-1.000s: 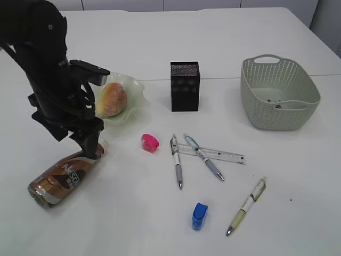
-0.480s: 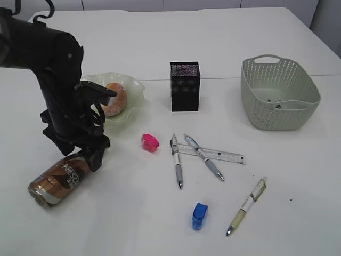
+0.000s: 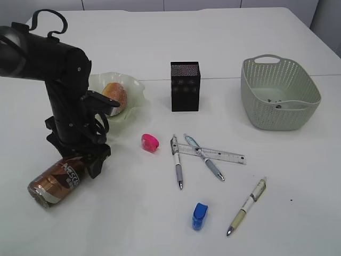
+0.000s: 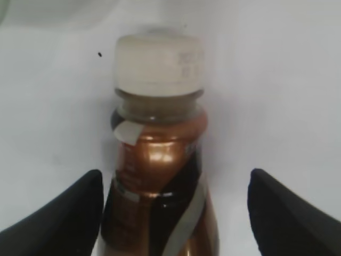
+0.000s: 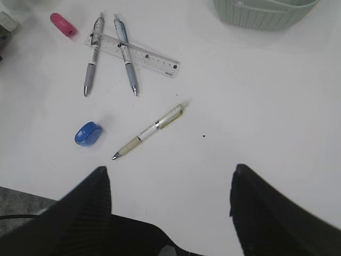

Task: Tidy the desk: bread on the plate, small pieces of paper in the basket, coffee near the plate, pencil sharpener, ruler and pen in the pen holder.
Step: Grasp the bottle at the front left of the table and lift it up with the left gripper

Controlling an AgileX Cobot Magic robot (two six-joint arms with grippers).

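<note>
Now L gripper (image 4: 173, 213) (jaws wide) astride lying coffee bottle (image 4: 157, 181).

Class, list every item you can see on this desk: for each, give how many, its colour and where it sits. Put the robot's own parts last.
coffee bottle: 1, brown with white cap, lying on its side front left
plate: 1, pale green, back left
bread: 1, golden, on the plate
pen holder: 1, black, back centre
basket: 1, grey-green, back right
pink sharpener: 1, centre
blue sharpener: 1, front centre
ruler: 1, clear, centre, under two pens
pens: 3, two crossing the ruler, one front right
left gripper: black, open, fingers either side of the bottle
right gripper: black, open, above bare table
</note>
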